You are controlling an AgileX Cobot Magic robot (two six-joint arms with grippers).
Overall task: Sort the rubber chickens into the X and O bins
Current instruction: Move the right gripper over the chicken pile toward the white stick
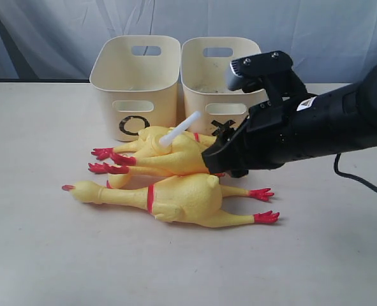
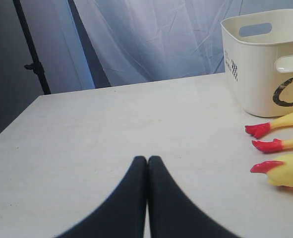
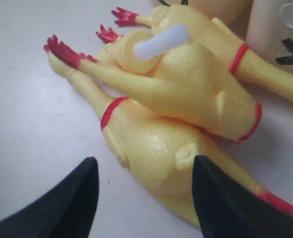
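Three yellow rubber chickens lie in front of the bins. The largest chicken [image 1: 175, 199] [image 3: 156, 153] is nearest the front, and two smaller chickens [image 1: 169, 156] [image 3: 196, 84] are piled behind it. A white tube [image 1: 180, 129] [image 3: 161, 42] sticks out of one of the smaller ones. My right gripper [image 1: 208, 158] [image 3: 146, 178] is open well above the chickens and holds nothing. The cream O bin [image 1: 134, 83] [image 2: 265, 64] and X bin [image 1: 220, 76] [image 3: 280, 39] stand side by side at the back. My left gripper [image 2: 147, 161] is shut and empty over bare table, out of the exterior view.
Red chicken feet [image 2: 258, 130] and the large chicken's head [image 2: 285, 173] lie near the O bin in the left wrist view. A black cable [image 1: 360, 178] hangs from the right arm. A pale curtain hangs behind the table.
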